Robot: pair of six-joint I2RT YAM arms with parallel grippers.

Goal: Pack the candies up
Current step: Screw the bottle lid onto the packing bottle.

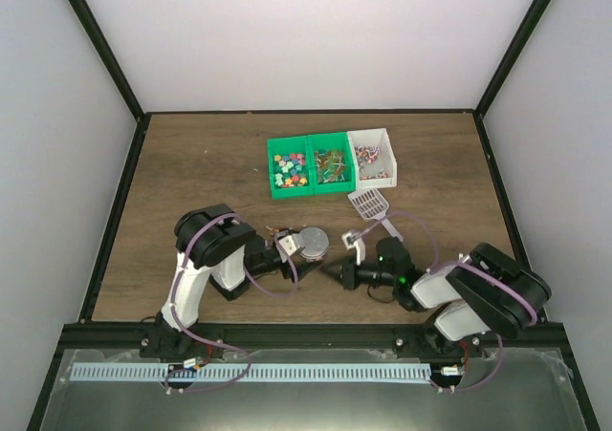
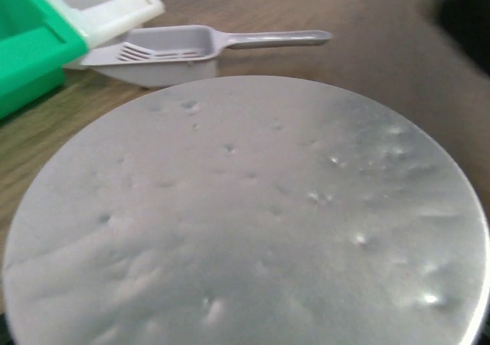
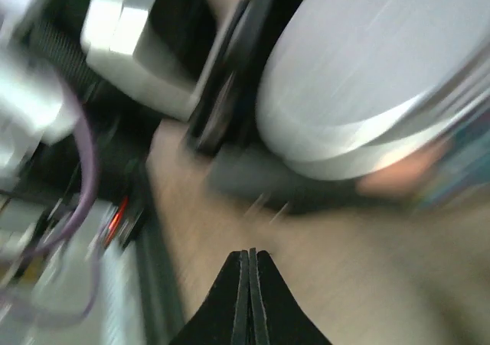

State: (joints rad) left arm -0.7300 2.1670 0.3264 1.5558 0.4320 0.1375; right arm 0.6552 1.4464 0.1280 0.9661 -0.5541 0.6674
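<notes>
around the silver tin (image 2: 245, 222) my left gripper (image 1: 298, 245) stands wide, one finger at each side of the round body, and i read that as a hold: it steadies the tin upright on the table (image 1: 191, 163) with its flat, dimpled top facing up and closed. my right gripper (image 3: 249, 255) is just beside the tin on its near right, tips pressed together and carrying nothing. my guess is it sits there low and pointed so the thin tips can work at the lid, since nothing can be packed while the top is on. beyond the tin and a little right lies the grey scoop (image 2: 164, 50), flat on the wood. its long axis runs slantwise, mouth toward the bins and handle back toward the right arm, so it is easy to take by the handle. farther beyond the tin, well apart from it, the green bin (image 1: 290, 195) and the white bin (image 1: 378, 177) stand side by side. the candies (image 1: 290, 168) are all in those compartments, none in the tin. the loose bright ones are too small to show any long axis, and the twist-wrapped ones seem to lie at all angles.
</notes>
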